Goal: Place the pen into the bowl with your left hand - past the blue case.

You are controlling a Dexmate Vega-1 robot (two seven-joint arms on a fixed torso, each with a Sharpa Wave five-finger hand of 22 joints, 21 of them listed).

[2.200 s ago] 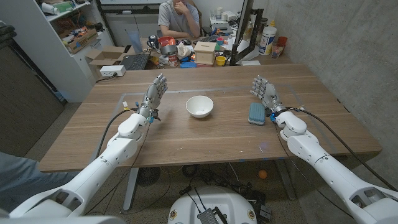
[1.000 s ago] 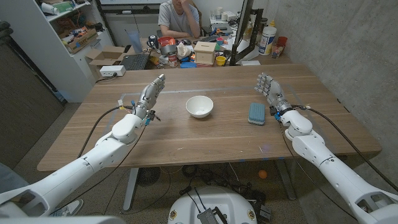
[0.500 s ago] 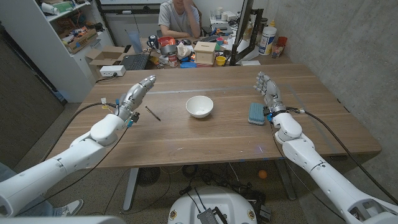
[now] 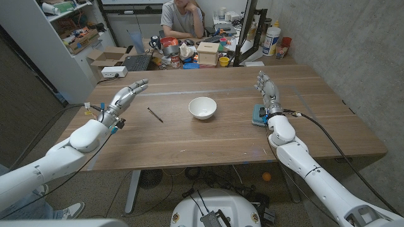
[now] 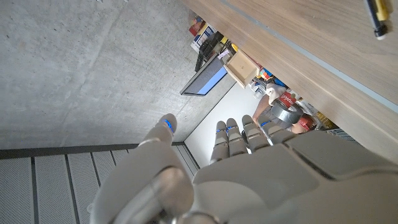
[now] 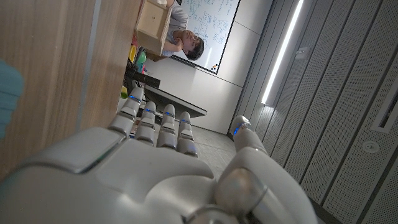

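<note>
Head view: the wooden table [image 4: 208, 135] carries one thin dark pen [image 4: 154, 115], one round white bowl [image 4: 202, 107] and one flat blue rectangular case [image 4: 256, 115]. The pen lies on the bare wood to the left of the bowl, apart from it; the blue case lies well to the right of the bowl, on the far side from the pen. The left hand [image 4: 122, 99] hangs above the table's left edge, near the pen without touching it, fingers extended and close together, holding nothing. The right hand [image 4: 266, 93] hovers well above the table, over the right side of the blue case, and partly covers it, fingers straight, pointing level toward the table's far side and slightly spread, holding nothing; it does not touch the case. One person [image 4: 182, 17] sits behind the table at a cluttered desk. Left wrist view: the left hand [image 5: 249, 168] shows fingers straight and side by side, thumb set apart, nothing gripped; the pen tip [image 5: 377, 15] appears on the tabletop. Right wrist view: the right hand [image 6: 161, 155] shows fingers straight and parallel, thumb apart, empty; a corner of the blue case [image 6: 7, 93] lies at the frame edge
</note>
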